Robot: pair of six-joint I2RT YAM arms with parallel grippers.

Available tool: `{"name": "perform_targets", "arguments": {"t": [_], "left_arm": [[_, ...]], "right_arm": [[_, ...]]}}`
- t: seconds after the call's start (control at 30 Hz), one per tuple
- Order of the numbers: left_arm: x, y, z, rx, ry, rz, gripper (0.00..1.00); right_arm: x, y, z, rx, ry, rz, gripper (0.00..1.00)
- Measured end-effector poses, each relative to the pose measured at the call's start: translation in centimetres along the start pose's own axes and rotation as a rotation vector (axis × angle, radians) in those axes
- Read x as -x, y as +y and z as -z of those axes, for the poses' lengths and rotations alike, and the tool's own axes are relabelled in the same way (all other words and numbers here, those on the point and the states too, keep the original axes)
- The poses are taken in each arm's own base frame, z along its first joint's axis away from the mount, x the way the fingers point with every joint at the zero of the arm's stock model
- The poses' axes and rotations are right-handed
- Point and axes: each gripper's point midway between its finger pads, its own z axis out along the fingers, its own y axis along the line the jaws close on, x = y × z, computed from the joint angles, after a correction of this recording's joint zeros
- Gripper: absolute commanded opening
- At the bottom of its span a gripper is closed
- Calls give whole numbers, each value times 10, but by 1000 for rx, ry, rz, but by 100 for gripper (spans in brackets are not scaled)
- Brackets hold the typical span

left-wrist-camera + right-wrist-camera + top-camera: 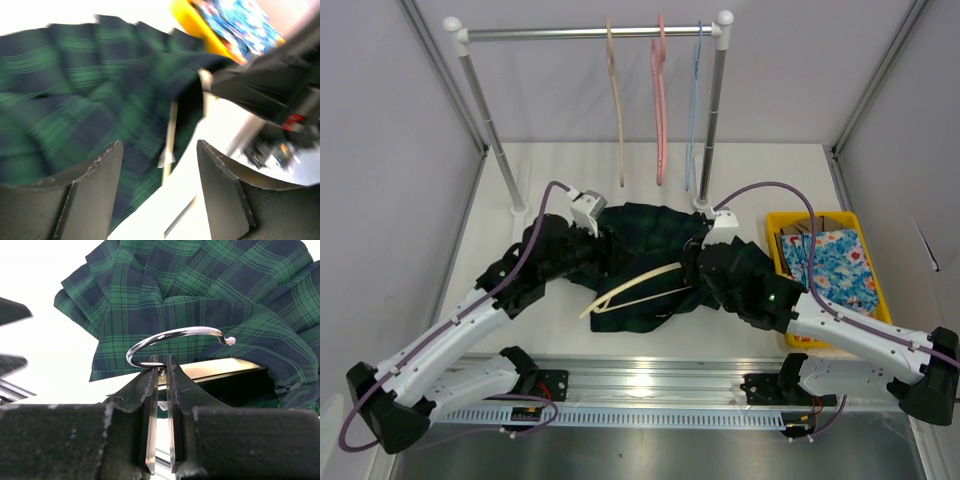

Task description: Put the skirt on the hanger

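Note:
The dark green and navy plaid skirt (645, 232) lies crumpled on the white table between both arms. The cream hanger (638, 284) lies slanted across its near part, with one end sticking out past the skirt's left hem. My right gripper (693, 262) is shut on the neck of the hanger's metal hook (175, 337). The cream hanger body (220, 367) passes under a fold of skirt (200, 280). My left gripper (159, 147) is open and empty just above the skirt's edge (75, 85), with the hanger's bar (170, 132) between its fingers' line of sight.
A clothes rail at the back holds a tan hanger (615, 100), a pink hanger (660, 100) and a thin blue one (695, 100). Its right post (712, 130) stands just behind the skirt. A yellow bin (778, 222) with floral cloth (835, 265) sits at the right.

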Motion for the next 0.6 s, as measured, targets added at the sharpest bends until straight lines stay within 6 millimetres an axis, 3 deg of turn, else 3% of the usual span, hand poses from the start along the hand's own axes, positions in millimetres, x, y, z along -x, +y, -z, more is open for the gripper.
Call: {"name": "perform_targets", "arguments": {"t": [0.13,0.27,0.4,0.6], "left_arm": [[12,32,22,195,-66,63,61],[13,55,49,318,-147,160,60],[-13,69,64,369,-189,259,56],[-75,86,50,397,-109,385,49]], "right_arm": [[5,-9,3,-18,-10,-32,0],[9,-18,0,-46,-14,-67,0],[13,-25,-5,-70,-7,-100,0],[25,-30,-19,-115,12,-137,0]]}}
